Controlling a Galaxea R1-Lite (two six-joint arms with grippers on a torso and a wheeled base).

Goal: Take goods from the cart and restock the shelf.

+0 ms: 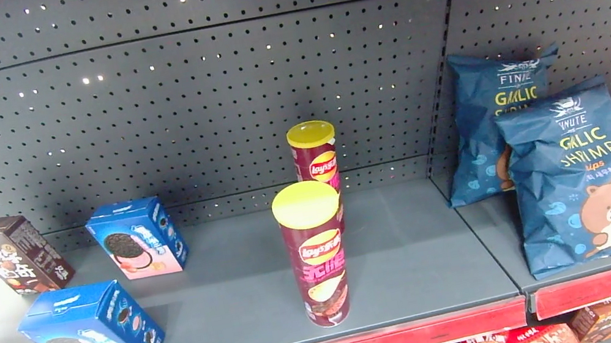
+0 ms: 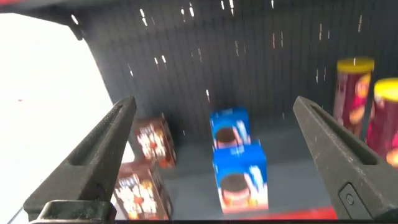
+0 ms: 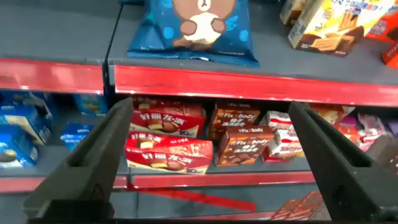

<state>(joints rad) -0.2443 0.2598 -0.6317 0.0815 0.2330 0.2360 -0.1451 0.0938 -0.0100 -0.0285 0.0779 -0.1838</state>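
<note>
Starting at the left, the left claw hangs wide open and empty before the shelf, facing brown boxes and blue cookie boxes. Stock pushed in there could shove the front boxes over the edge. Mid-shelf, the tall front can looks easy to topple into the rear can. Rightward, snack bags crowd the next bay, and the right claw, equally wide and empty, faces red boxes lower down.

We count two chip cans on the shelf. Left of them are two blue cookie boxes and two brown boxes; right of them are two blue bags.
</note>
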